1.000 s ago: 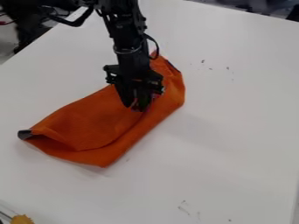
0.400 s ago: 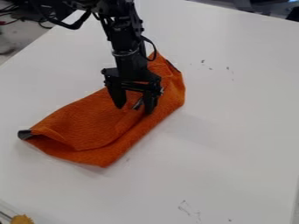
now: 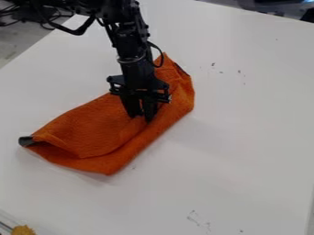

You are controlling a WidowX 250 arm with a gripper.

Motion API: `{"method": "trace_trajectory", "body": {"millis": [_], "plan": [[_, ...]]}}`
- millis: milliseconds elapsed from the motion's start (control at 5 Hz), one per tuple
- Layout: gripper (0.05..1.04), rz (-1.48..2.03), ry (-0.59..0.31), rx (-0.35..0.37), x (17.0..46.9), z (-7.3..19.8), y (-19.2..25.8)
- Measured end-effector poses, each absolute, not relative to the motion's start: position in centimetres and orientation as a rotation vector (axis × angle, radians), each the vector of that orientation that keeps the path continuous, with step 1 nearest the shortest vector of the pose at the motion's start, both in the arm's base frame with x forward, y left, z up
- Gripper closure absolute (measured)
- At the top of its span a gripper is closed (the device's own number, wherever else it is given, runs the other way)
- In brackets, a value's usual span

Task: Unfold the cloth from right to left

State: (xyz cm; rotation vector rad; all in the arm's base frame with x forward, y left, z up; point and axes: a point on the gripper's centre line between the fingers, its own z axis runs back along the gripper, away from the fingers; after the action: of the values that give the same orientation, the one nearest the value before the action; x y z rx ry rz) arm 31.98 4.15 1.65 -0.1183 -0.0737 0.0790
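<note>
OK so we count one orange cloth (image 3: 86, 133), one white table (image 3: 245, 137), one black robot arm (image 3: 130, 43) with one gripper (image 3: 142, 117), one yellowish lump (image 3: 23, 230), plus some cables (image 3: 8, 24) too tangled for us to tally.

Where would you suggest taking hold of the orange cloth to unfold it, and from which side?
I would pinch the top layer's loose edge, coming down from above, where the claw is. The orange cloth lies low on the table, and that edge's curved line across it suggests a layer that should lift.
</note>
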Motion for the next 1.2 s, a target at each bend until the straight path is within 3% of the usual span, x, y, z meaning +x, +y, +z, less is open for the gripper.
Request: {"method": "trace_trajectory", "body": {"millis": [200, 400, 800, 1000, 1200], "plan": [[0.902, 0.079, -0.071, -0.123, 32.0, 1.5, 4.1], [1.002, 0.081, -0.059, -0.110, 31.8, 1.5, 4.3], [1.015, 0.070, -0.145, -0.022, 33.0, 6.7, 5.6], [1.015, 0.107, -0.212, -0.004, 34.0, 8.5, 9.4], [1.015, 0.109, -0.210, -0.008, 35.3, 7.3, 13.5]]}}
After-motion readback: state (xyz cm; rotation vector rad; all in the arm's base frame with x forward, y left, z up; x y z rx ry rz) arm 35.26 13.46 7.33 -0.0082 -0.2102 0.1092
